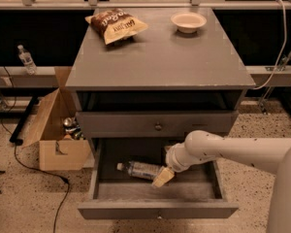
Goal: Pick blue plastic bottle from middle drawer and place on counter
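The blue plastic bottle (140, 169) lies on its side on the dark floor of the open middle drawer (157, 209), white cap pointing left. My gripper (162, 177) reaches into the drawer from the right on a white arm; its pale fingers sit at the bottle's right end, touching or just over it. The counter (160, 57) is the grey cabinet top above the drawers.
A chip bag (116, 24) and a white bowl (188, 21) sit at the back of the counter. The shallower drawer with the round knob (158, 126) is shut above. An open cardboard box (56, 130) with cans stands on the floor at left. A cable trails on the floor.
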You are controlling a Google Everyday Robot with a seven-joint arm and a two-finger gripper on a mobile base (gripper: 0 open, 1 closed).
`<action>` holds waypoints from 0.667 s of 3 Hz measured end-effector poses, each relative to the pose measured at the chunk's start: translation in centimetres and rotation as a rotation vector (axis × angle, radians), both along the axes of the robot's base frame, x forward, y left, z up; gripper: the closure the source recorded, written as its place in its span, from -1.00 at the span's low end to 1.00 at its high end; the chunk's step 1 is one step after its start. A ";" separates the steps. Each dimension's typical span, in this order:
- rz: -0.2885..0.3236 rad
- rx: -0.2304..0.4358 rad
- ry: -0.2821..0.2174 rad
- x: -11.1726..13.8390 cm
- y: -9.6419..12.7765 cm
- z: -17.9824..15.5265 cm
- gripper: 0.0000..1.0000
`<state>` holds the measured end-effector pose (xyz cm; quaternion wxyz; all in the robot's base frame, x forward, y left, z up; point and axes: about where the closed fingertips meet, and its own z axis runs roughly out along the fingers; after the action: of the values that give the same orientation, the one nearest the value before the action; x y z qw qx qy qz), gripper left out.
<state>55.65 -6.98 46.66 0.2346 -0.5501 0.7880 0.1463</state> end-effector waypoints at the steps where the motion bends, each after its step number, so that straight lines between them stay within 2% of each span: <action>1: 0.009 -0.009 -0.031 1.2 1.2 -1.2 -1.00; 2: 0.044 -0.008 -0.057 2.0 2.8 -2.4 -1.00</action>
<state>57.69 -4.15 44.24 0.2515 -0.5720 0.7694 0.1327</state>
